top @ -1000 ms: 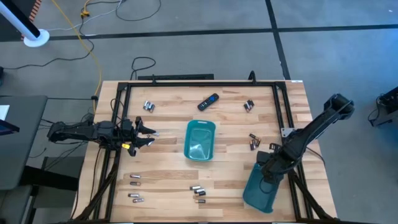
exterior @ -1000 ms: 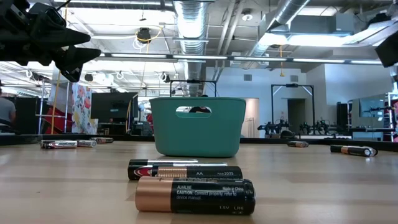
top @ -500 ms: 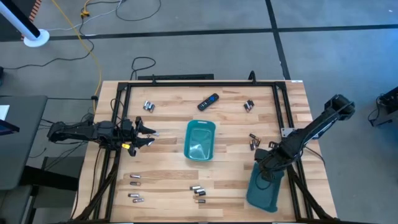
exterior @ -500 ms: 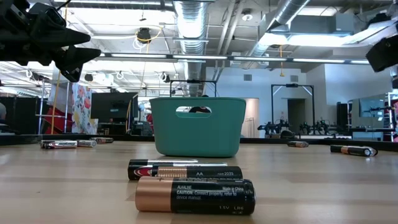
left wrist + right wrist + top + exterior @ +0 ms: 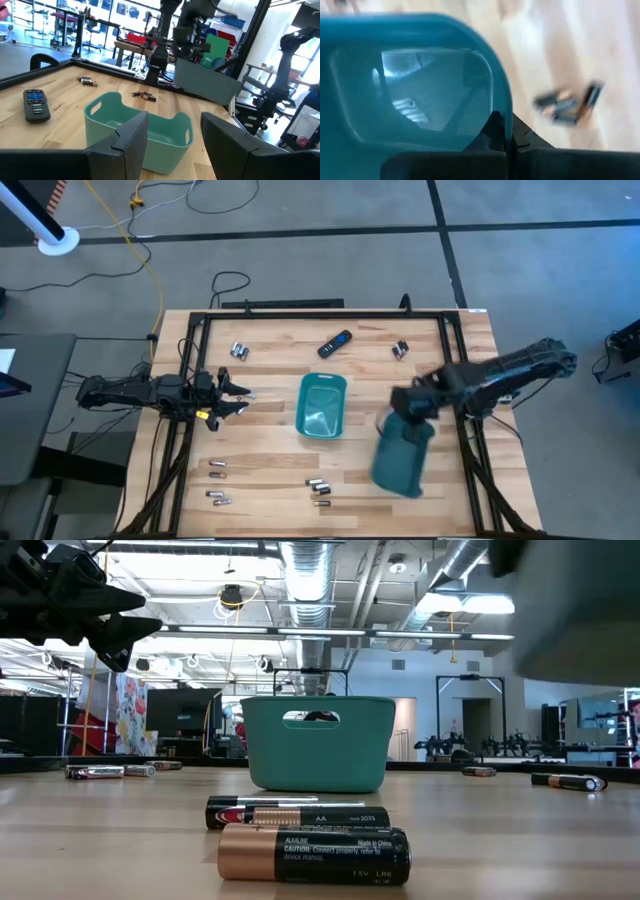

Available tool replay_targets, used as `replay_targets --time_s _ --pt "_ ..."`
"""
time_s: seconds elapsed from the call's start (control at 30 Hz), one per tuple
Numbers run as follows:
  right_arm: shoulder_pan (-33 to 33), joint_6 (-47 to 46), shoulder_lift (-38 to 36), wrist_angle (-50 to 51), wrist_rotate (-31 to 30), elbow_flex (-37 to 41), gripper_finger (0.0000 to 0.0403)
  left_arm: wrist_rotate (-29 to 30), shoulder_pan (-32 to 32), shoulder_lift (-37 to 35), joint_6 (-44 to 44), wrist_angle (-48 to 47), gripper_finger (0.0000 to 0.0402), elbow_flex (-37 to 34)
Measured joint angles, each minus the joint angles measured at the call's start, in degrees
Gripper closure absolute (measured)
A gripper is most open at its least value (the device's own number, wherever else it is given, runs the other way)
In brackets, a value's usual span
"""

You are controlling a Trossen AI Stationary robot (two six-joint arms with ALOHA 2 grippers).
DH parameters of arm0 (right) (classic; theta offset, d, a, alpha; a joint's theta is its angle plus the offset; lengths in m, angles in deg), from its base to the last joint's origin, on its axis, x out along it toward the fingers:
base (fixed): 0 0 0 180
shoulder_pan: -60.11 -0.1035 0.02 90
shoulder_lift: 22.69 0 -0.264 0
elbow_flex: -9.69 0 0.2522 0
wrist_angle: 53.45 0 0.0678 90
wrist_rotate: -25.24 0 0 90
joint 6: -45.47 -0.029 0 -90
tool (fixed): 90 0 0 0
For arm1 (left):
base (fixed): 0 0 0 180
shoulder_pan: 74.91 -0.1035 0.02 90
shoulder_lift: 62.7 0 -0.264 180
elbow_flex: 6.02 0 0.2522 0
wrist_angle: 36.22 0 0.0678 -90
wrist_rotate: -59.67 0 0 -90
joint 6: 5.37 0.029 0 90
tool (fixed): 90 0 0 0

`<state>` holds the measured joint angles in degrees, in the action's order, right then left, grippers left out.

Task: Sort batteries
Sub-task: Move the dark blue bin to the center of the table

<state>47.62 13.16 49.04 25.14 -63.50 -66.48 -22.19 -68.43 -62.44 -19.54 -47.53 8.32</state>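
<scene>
The right gripper point(image 5: 408, 405) was clamped on the rim of a teal plastic tray point(image 5: 400, 460), holding it lifted and tilted above the right part of the light wooden bench point(image 5: 270, 450); the right wrist view showed the dark fingers point(image 5: 502, 132) closed on the tray's edge beside its handle cut-out. A blurred group of three of dark batteries with coppery ends point(image 5: 567, 105) lay on the bench just beyond that rim.

The left gripper point(image 5: 240, 400) hung at the left side of the bench with its fingers point(image 5: 132, 137) spread apart and nothing between them. Straight ahead of it, near, stood a second teal tray point(image 5: 321, 406), upright on the bench. A black remote with a blue button point(image 5: 335, 343) lay beyond that tray and to one side of it.

The small cylindrical batteries were scattered on the bench: three silvery ones point(image 5: 239, 351) off to the far side of the left gripper, a few point(image 5: 218, 480) on its near side, a cluster point(image 5: 319, 488) in front of the standing tray, and another three point(image 5: 400, 350) near the far edge, not far from the right gripper.
</scene>
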Motion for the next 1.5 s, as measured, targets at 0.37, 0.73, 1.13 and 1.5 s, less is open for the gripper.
replay_targets --time_s 0.37,0.73,1.13,1.5 --pt "22.2 29.6 14.0 -3.7 0.2 -3.7 0.0403 0.0 0.0 0.0 0.0 0.0 0.0224 0.0" --pt "30.0 45.7 33.5 -6.0 4.6 -13.5 0.0403 0.0 0.0 0.0 0.0 0.0 0.0224 0.0" --pt "30.9 48.9 44.6 -6.6 5.2 -28.0 0.0403 0.0 0.0 0.0 0.0 0.0 0.0224 0.0" --pt "31.3 52.3 45.0 -1.2 4.9 -30.9 0.0403 0.0 0.0 0.0 0.0 0.0 0.0224 0.0"
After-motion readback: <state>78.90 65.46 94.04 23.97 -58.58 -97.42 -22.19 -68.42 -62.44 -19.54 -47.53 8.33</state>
